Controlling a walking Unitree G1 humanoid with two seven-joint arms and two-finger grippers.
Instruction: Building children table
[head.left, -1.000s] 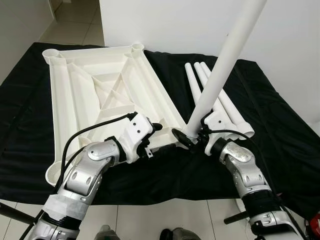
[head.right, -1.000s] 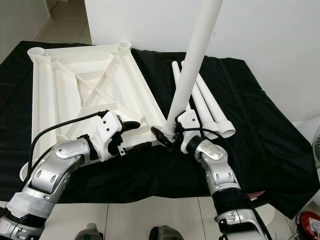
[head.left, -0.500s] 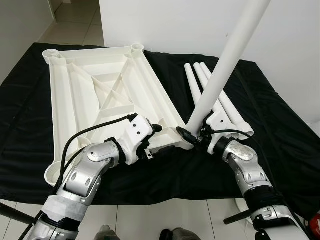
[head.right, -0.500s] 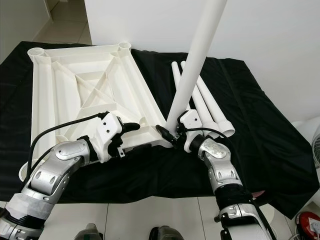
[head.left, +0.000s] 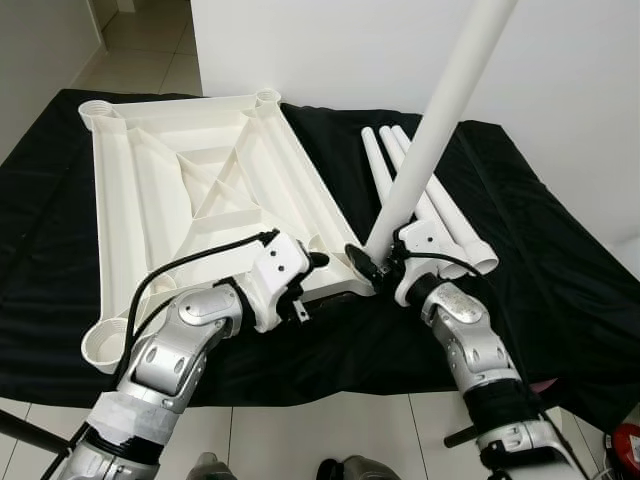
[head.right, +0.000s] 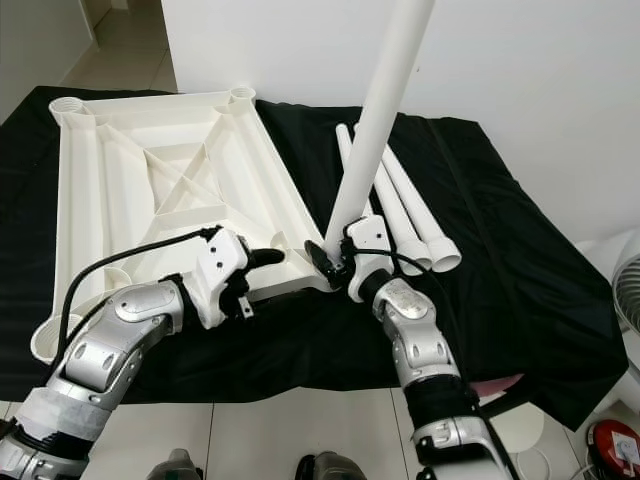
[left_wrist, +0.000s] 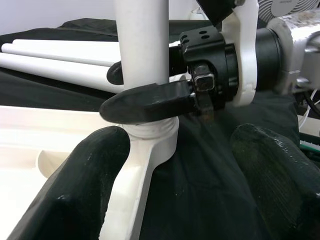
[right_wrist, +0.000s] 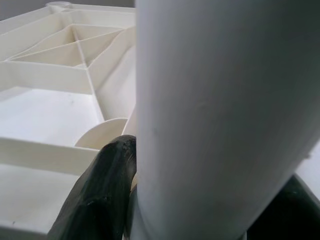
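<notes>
Tabletop (head.left: 190, 190) lay upside down, ribbed underside up, on the black cloth (head.left: 560, 260) covering the bench. Left gripper (head.left: 318, 262) sat at the tabletop's near right corner, fingers spread apart and holding nothing (both fingers clear of the corner socket). Right gripper (head.left: 362, 266) was clenched around the base of the leg (head.left: 440, 115), which stood tilted in that corner socket. Three spare legs (head.left: 430, 205) lay side by side on the cloth further right.
</notes>
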